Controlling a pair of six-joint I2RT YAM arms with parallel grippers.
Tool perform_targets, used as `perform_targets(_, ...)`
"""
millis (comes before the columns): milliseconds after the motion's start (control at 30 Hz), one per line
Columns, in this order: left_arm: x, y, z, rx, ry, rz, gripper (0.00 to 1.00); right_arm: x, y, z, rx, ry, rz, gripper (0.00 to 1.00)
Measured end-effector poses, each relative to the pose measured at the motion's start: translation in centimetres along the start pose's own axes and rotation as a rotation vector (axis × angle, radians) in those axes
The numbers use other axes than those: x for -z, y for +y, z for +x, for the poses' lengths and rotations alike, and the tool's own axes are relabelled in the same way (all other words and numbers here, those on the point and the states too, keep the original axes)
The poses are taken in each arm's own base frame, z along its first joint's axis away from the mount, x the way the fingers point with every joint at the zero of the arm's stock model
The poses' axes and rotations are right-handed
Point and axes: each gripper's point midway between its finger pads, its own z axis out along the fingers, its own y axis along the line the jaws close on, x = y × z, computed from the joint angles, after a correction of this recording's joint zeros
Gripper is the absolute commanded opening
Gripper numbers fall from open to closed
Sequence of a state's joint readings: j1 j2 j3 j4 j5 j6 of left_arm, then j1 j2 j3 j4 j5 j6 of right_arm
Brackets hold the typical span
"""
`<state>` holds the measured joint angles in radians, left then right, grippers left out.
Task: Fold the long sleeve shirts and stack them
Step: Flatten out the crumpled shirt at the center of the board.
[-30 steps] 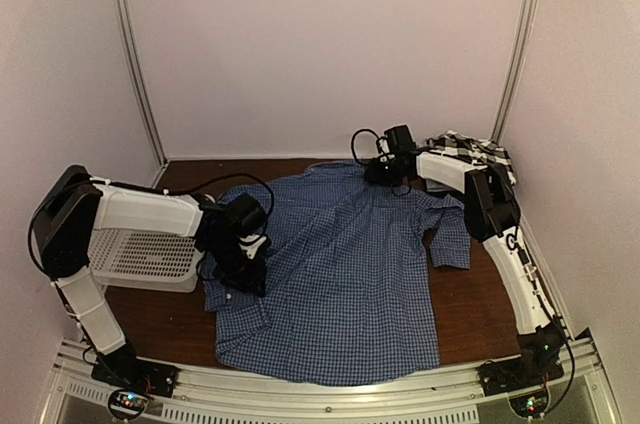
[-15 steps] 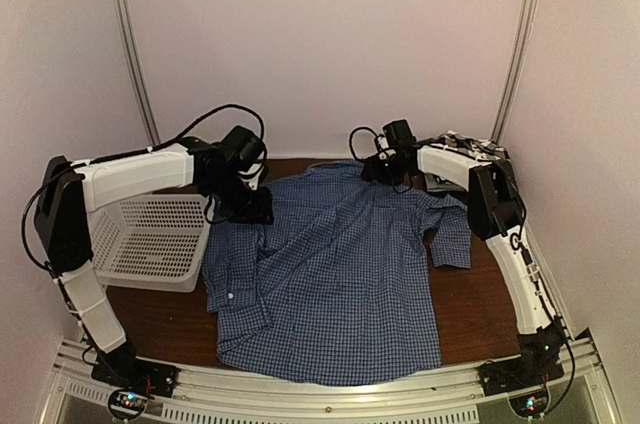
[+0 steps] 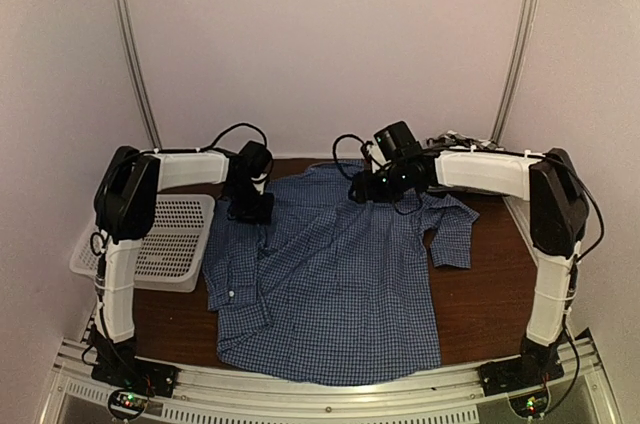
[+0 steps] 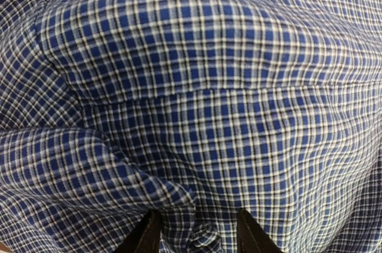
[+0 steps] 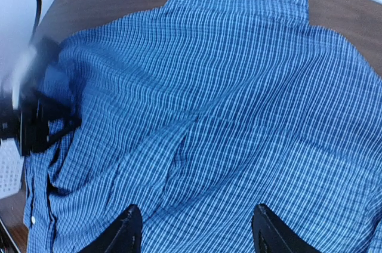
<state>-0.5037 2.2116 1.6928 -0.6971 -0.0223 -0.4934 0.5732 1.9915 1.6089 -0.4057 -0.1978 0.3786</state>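
**Both jaws at the shirt's far shoulders**

The blue shirt [image 3: 340, 274] lies spread flat on the table [image 3: 480, 314], its long axis running from the collar [image 3: 330, 172] at the far side to the hem at the near edge. The left gripper [image 4: 197, 235] presses onto the shirt's left shoulder, jaws partly open with a small pucker of cloth between them, not clamped. The right gripper [image 5: 197, 232] hovers well above the collar end, jaws wide and empty. Each arm is nearest its own shoulder, so a two-handed pinch looks likely next.
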Motion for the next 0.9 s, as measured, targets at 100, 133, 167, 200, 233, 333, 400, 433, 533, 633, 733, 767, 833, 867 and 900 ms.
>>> perform_targets(100, 0.0, 0.8, -0.6, 0.009, -0.012, -0.005, 0.44, 0.3, 0.7, 4.5, 0.009, 0.067, 0.0, 0.64)
perform_targets(133, -0.1, 1.3, -0.7, 0.015, -0.011, -0.01, 0.44, 0.4, 0.6, 6.2, 0.008, 0.094, 0.006, 0.64)
perform_targets(167, -0.3, 2.0, -0.7, 0.023, -0.01, -0.017, 0.44, 0.4, 0.3, 7.8, 0.003, 0.121, 0.013, 0.64)
perform_targets(200, -0.4, 2.6, -0.8, 0.031, -0.009, -0.023, 0.44, 0.5, -0.1, 9.2, -0.003, 0.144, 0.021, 0.64)
perform_targets(233, -0.4, 3.2, -1.0, 0.039, -0.013, -0.029, 0.44, 0.7, -0.5, 10.4, -0.011, 0.164, 0.03, 0.64)
perform_targets(333, -0.5, 5.1, -1.6, 0.057, -0.023, -0.047, 0.44, 1.4, -2.0, 14.2, -0.036, 0.224, 0.059, 0.64)
perform_targets(400, -0.4, 5.8, -1.8, 0.061, -0.027, -0.056, 0.44, 1.9, -2.9, 16.3, -0.053, 0.251, 0.076, 0.64)
perform_targets(433, -0.4, 6.1, -1.9, 0.06, -0.028, -0.06, 0.44, 2.2, -3.2, 17.4, -0.058, 0.267, 0.083, 0.64)
perform_targets(533, -0.5, 6.4, -2.0, 0.052, -0.027, -0.063, 0.44, 3.0, -3.9, 19.8, -0.074, 0.287, 0.093, 0.65)
perform_targets(633, -0.5, 6.3, -1.9, 0.038, -0.026, -0.062, 0.45, 3.6, -4.2, 20.4, -0.09, 0.275, 0.09, 0.65)
perform_targets(733, -0.5, 6.3, -1.9, 0.026, -0.025, -0.062, 0.45, 3.7, -4.4, 20.4, -0.095, 0.257, 0.089, 0.64)
perform_targets(767, -0.5, 6.3, -1.9, 0.022, -0.023, -0.063, 0.45, 3.7, -4.5, 20.4, -0.095, 0.252, 0.094, 0.64)
perform_targets(833, -0.5, 6.3, -1.9, 0.015, -0.021, -0.063, 0.45, 3.7, -4.9, 20.3, -0.1, 0.242, 0.101, 0.65)
perform_targets(867, -0.5, 6.3, -1.9, 0.011, -0.021, -0.062, 0.45, 3.8, -5.3, 20.3, -0.106, 0.237, 0.107, 0.65)
perform_targets(900, -0.5, 6.3, -1.9, 0.008, -0.02, -0.062, 0.45, 3.9, -5.7, 20.3, -0.114, 0.233, 0.115, 0.66)
